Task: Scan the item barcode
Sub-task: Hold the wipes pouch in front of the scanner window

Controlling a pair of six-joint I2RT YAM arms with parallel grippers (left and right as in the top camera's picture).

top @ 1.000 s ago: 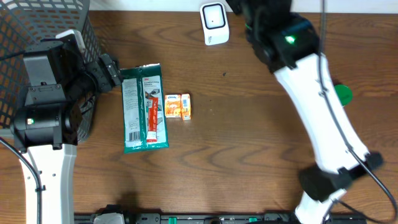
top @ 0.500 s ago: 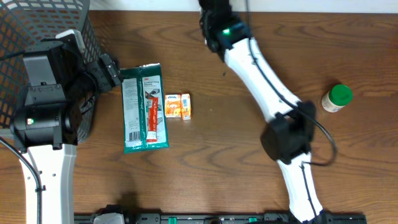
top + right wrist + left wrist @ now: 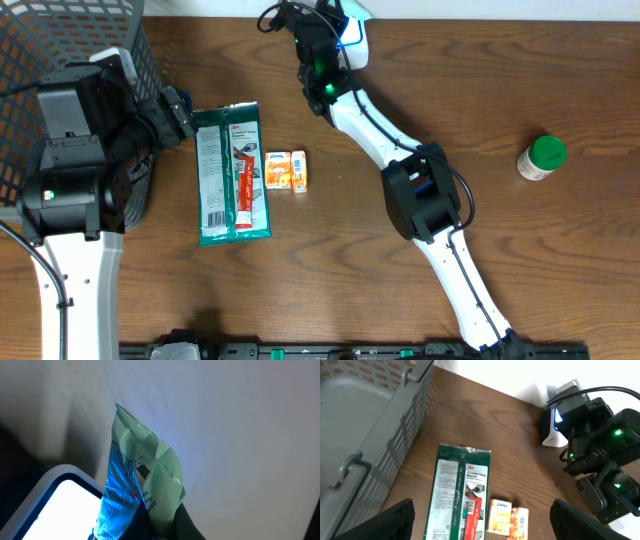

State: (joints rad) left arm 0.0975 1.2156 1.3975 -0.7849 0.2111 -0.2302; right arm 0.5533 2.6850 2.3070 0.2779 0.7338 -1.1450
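"What had changed in that last second?"

"The right arm [image 3: 362,122] had swung across from the right side of the tabletop [image 3: 330,260] to its back edge, where the scanner [image 3: 551,430] stood. A second earlier its forearm had covered part of the green-capped bottle [image 3: 541,158]. Now the bottle stood in plain sight, and from above the scanner was mostly hidden behind the wrist. Nothing else had shifted: the flat package [image 3: 234,175] and the little orange box [image 3: 286,170] lay where they had been."

"And the item itself?"

"From overhead I couldn't make it out. The right wrist camera showed it: a small green packet [image 3: 145,485], standing upright and pinched at its lower end by the right fingers [image 3: 187,527], which were clamped together on it. It hung just beside the scanner's lit window, with blue light washing over its left face."

"What about the left side?"

"The left fingers [image 3: 395,520] were spread wide apart and held nothing. They were near the basket [image 3: 365,425], and the flat package lay between them in that camera's view. That camera also showed the scanner's white side with a blue glow, partly behind the right arm's dark wrist. The right wrist view gave the packet, the window and a pale wall."
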